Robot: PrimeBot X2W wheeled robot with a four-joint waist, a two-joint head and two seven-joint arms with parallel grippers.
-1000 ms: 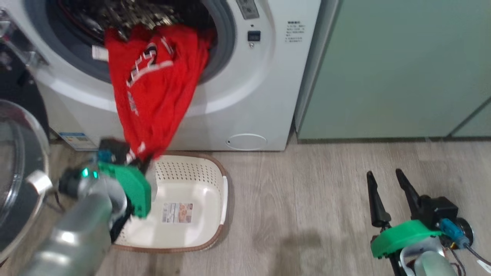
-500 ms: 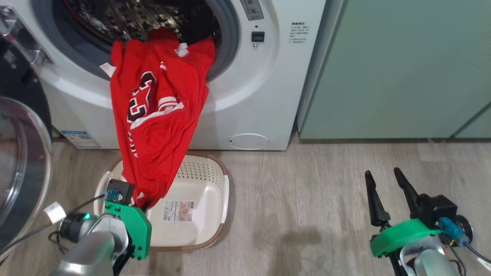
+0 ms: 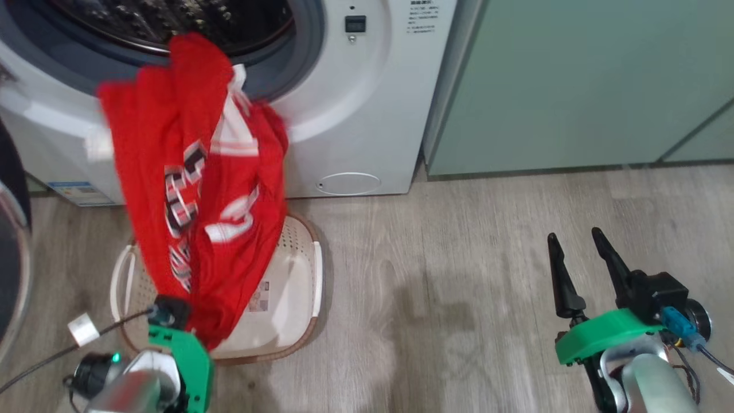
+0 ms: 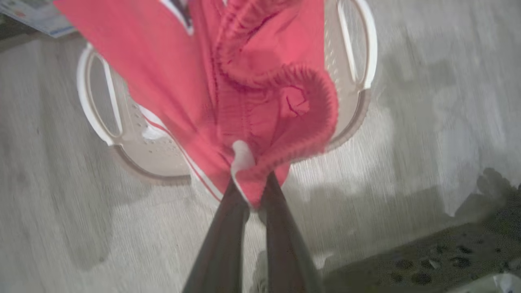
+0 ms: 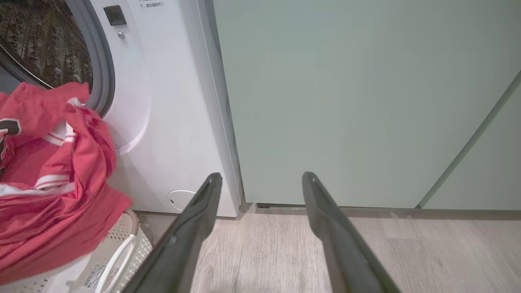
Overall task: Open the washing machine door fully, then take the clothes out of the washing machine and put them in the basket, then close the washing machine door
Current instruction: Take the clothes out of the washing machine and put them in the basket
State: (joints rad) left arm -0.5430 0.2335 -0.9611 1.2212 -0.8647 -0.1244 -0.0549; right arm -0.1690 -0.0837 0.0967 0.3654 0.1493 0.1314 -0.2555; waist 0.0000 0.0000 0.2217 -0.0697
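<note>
The red clothes (image 3: 195, 189) hang in a long drape from the lip of the washing machine (image 3: 355, 103) porthole down over the basket (image 3: 312, 269). My left gripper (image 4: 251, 195) is shut on the garment's lower hem, just past the basket's near rim (image 4: 368, 61); in the head view its green mount sits at the lower left and cloth covers its fingers. The washing machine door (image 3: 8, 275) stands open at the far left edge. My right gripper (image 3: 574, 234) is open and holds nothing, low over the floor to the right.
Pale green cabinets (image 3: 573, 80) stand right of the washer. Grey wood floor (image 3: 459, 287) spreads between the basket and my right arm. A cable with a white tag (image 3: 83, 328) trails by my left wrist. The drum (image 5: 40, 44) is dark inside.
The head view has shifted. My left gripper has pulled the garment down and back to the basket's near rim, drawing more cloth out of the drum. The right gripper has stayed put.
</note>
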